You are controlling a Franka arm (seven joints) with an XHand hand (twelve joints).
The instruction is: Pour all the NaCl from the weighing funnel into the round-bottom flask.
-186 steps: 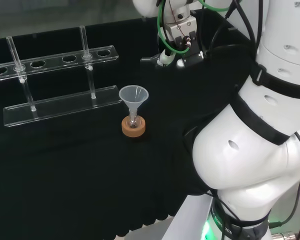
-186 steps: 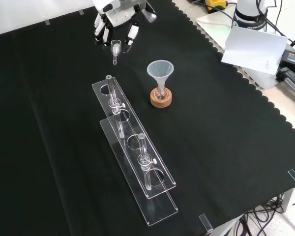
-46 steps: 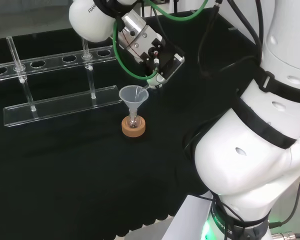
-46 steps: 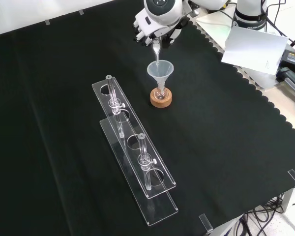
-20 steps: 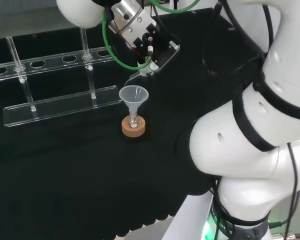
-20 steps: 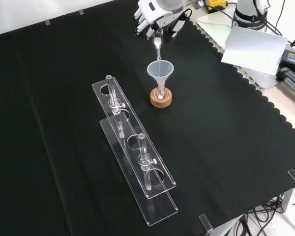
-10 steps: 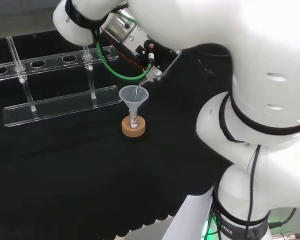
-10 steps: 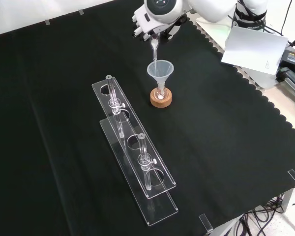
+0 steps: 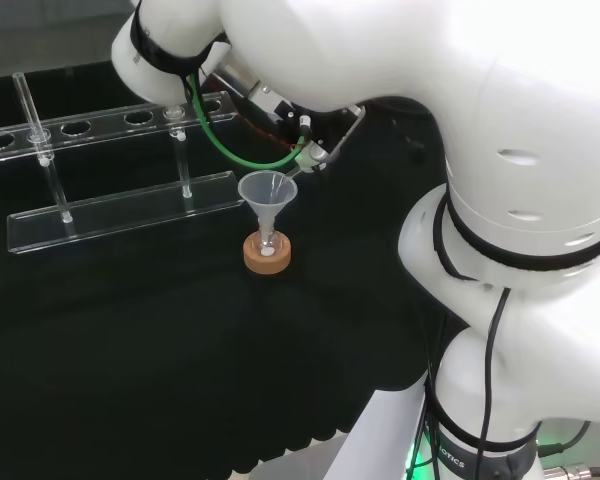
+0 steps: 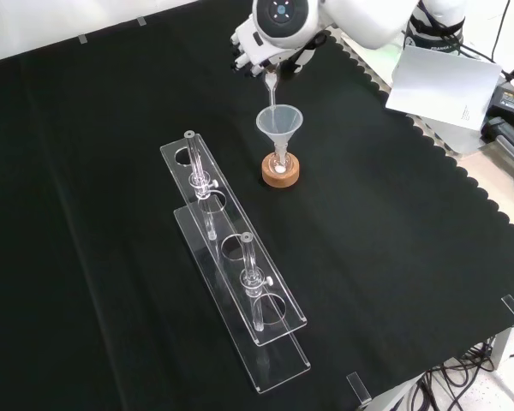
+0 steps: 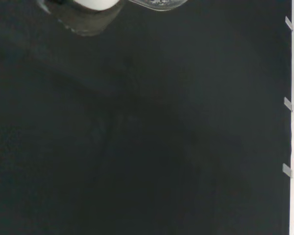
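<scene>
Head view, surroundings: a clear rack with upright glass tubes stands on the black cloth to the left of the plain funnel; the arm's white links cover the right side and cross above the funnel, hiding most of the hand.
Head view, task's thing: the weighing funnel's spout shows as a thin clear tip just above the plain funnel's right rim.
Head view, containers: the plain funnel sits in the neck of a small round-bottom flask on a cork ring; a white spot lies in the flask's bottom.
Front view, surroundings: the rack lies below and left of the flask; a white sheet lies off the cloth at the right.
Front view, hand: the hand comes in at the top under a round grey-capped link, fingers curled around the weighing funnel, which points steeply down, tip just over the funnel's mouth.
Front view, containers: white powder shows in the flask inside the cork ring.
Wrist view: a blurred white part of the hand and a clear glass edge against black cloth.
</scene>
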